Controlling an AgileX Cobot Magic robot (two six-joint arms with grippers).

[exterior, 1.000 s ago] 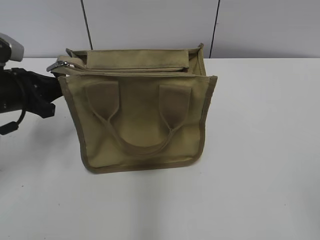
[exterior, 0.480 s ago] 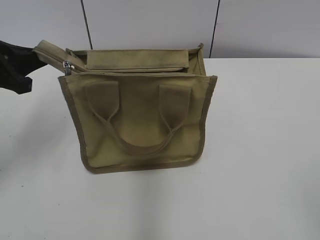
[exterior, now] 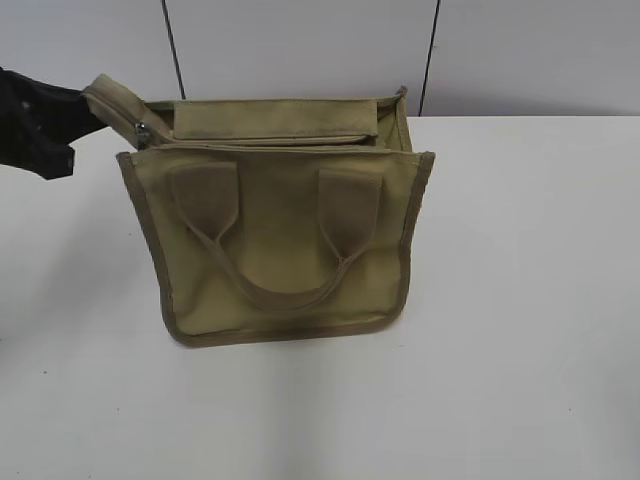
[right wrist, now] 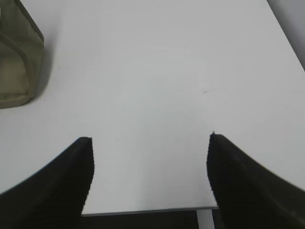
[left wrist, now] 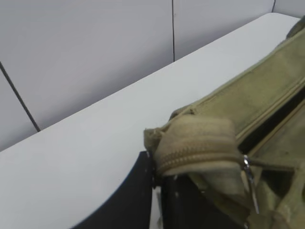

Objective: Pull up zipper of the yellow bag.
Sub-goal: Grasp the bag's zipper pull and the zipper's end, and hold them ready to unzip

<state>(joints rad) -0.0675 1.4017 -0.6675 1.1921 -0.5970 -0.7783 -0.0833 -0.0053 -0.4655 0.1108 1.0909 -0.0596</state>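
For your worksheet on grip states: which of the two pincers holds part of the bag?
The left pincer, clamped on the bag's zipper end. The right pincer hangs open, empty.

no readable text, no labels, no brand marks, no numbers in any view

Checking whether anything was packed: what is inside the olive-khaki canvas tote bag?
Nothing can be made out inside. The olive-khaki canvas tote bag shows only a dark slit along its partly open zipper; fabric panels cover the interior.
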